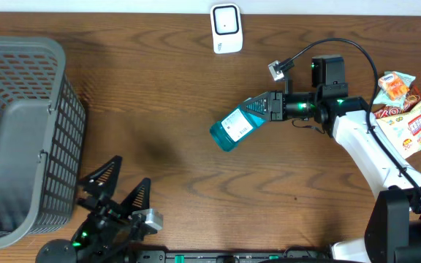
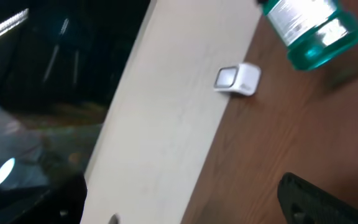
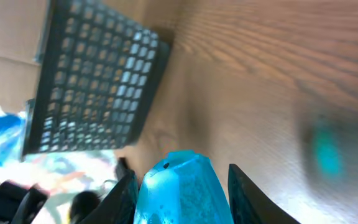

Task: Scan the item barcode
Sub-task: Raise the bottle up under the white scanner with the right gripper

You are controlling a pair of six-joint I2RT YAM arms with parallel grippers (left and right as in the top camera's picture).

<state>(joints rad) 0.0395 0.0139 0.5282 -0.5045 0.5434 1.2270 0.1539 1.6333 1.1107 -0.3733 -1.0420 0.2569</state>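
Seen from above, a brown wooden table [image 1: 167, 88] appears with two robot arms, one bottle, one scanner and one basket.

The one bottle [image 1: 232, 129] of blue-green liquid is held up near the middle of the table, right of centre. The right tool [image 1: 260, 108] is clenched around its cap end. The bottle lies almost level, its base pointing down and left and a white label facing up. The print on the label is too small to read. The bottle is clear of the table.

The one white scanner [image 1: 226, 28] stands at the far edge, well apart from the bottle.

The one grey mesh basket [image 1: 20, 131] fills the left side and is cut off by the frame.

The left tool [image 1: 131, 170] sits near the bottom left, its two fingers spread wide and grasping nothing.

A few overlapping snack packets [image 1: 408, 109] lie at the right edge, partly cut off, and their number is hard to count.

The left wrist view is blurred. It shows the bottle cut off at the top.
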